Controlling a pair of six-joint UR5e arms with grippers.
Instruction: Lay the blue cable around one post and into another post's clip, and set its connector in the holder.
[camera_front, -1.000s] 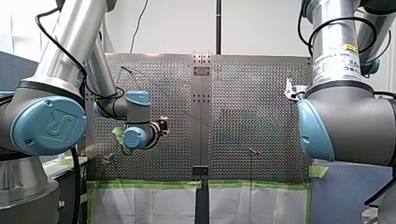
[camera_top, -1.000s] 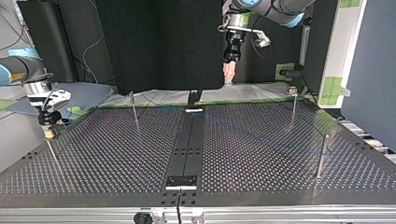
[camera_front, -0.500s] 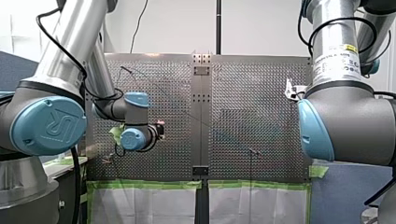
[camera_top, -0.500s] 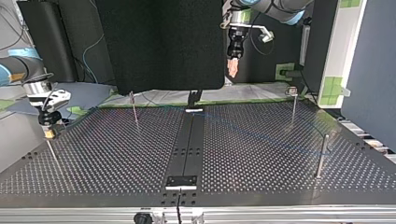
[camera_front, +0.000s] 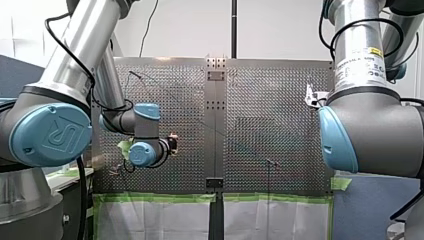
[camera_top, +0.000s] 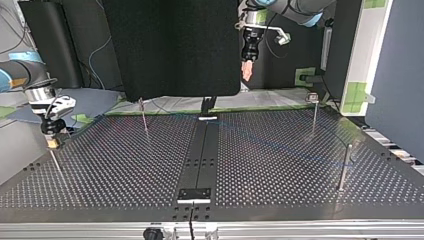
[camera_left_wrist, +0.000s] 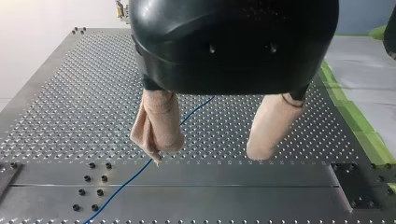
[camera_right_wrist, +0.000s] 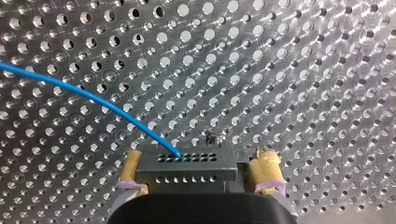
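— Starting with the table (camera_top: 125, 170): what are the hands doing?
— My left hand (camera_left_wrist: 210, 151) is hanging above it, fingers apart, gripping nothing. My right hand (camera_right_wrist: 199, 159) is clamping the black connector (camera_right_wrist: 187, 170), and the blue cable (camera_right_wrist: 93, 95) is trailing from it across the table.

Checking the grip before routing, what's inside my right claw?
The right claw grips a black connector, the blue cable plugged into its hole row. The connector's back end is hidden by the claw body.
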